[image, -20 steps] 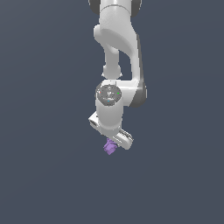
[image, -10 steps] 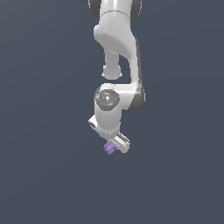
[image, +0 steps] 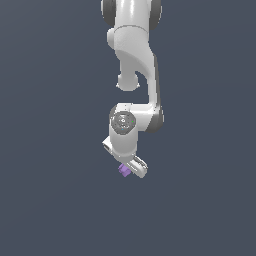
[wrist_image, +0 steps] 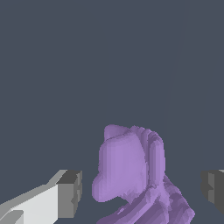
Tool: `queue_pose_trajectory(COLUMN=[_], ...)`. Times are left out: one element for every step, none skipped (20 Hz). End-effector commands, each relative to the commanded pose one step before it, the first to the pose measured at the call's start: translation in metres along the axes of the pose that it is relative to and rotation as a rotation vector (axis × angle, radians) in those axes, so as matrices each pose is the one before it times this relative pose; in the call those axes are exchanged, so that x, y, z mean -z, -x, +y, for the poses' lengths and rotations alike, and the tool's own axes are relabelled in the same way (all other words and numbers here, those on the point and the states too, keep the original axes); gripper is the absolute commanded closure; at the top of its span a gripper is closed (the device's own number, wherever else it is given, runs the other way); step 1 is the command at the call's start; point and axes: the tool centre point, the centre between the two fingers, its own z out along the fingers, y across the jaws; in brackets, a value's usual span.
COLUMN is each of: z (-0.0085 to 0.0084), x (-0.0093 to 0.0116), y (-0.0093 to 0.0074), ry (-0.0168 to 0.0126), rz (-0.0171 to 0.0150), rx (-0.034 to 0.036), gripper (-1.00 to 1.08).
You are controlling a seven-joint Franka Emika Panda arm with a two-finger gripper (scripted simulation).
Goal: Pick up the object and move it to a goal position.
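The object (image: 123, 171) is a tiny light-purple lump at the tip of the white arm in the exterior view. My gripper (image: 130, 169) is right down at it, tilted. The wrist view shows the object (wrist_image: 131, 170) large and close, faceted with ridged folds, between my two fingers. One grey fingertip (wrist_image: 70, 192) stands off one side and the other (wrist_image: 213, 189) off the opposite side. A narrow gap shows on each side, so my gripper (wrist_image: 142, 190) is open around the lump and not touching it.
A plain dark grey-blue surface (image: 60, 200) fills both views. The white arm (image: 135, 60) comes down from the exterior view's upper edge.
The wrist has come down toward the object over the last second. The purple lump has stayed in the same spot.
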Motion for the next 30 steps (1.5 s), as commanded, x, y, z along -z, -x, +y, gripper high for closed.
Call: queue_pose_trajectory(z=[0.00027,-0.00018,0.00017,-0.00022,-0.00025,-0.00022,-0.00007,0.00000,0.00000,0.00000,0.00000,0.00000,0.00000,0.00000,0.00000,0.00000,0.00000,0.00005,0.00006,0.00017,0.00029,0.00041,0.00053,0.00065,0.00077,0.00090,0.00103,0.00116,0.00130,0.00144], x=[-0.01164,-0.00287,-0.00197,-0.00115,-0.00029,0.00040,0.00025,0.00000,0.00000,0.00000,0.00000,0.00000,0.00000,0.00000,0.00000,0.00000,0.00000,0.00004,0.00013,0.00039,0.00066,0.00093,0.00120,0.00149,0.00178,0.00208,0.00239,0.00272,0.00305,0.00340], y=[0.00023,0.00006,-0.00035,-0.00019,-0.00032,-0.00036,-0.00013,0.00000,0.00000,0.00000,0.00000,0.00000,0.00000,0.00000,0.00000,0.00000,0.00000,0.00005,0.00010,0.00031,0.00053,0.00074,0.00096,0.00118,0.00140,0.00163,0.00187,0.00212,0.00237,0.00264], ry=[0.00000,0.00000,-0.00002,0.00000,0.00000,0.00000,0.00000,0.00000,0.00000,0.00000,0.00000,0.00000,0.00000,0.00000,0.00000,0.00000,0.00000,0.00000,0.00000,0.00000,0.00000,0.00000,0.00000,0.00000,0.00000,0.00000,0.00000,0.00000,0.00000,0.00000], rz=[0.00003,0.00000,0.00006,0.00000,0.00000,0.00000,0.00000,0.00000,0.00000,0.00000,0.00000,0.00000,0.00000,0.00000,0.00000,0.00000,0.00000,0.00000,0.00000,0.00000,0.00000,0.00000,0.00000,0.00000,0.00000,0.00000,0.00000,0.00000,0.00000,0.00000], rx=[-0.00124,0.00000,-0.00069,0.00000,0.00000,0.00000,0.00000,0.00000,0.00000,0.00000,0.00000,0.00000,0.00000,0.00000,0.00000,0.00000,0.00000,0.00000,0.00000,0.00000,0.00000,0.00000,0.00000,0.00000,0.00000,0.00000,0.00000,0.00000,0.00000,0.00000], gripper=[-0.92,-0.92,-0.92,-0.92,-0.92,-0.92,-0.92,1.08,1.08,1.08,1.08,1.08,1.08,1.08,1.08,1.08,1.08,1.08,1.08,1.08,1.08,1.08,1.08,1.08,1.08,1.08,1.08,1.08,1.08,1.08])
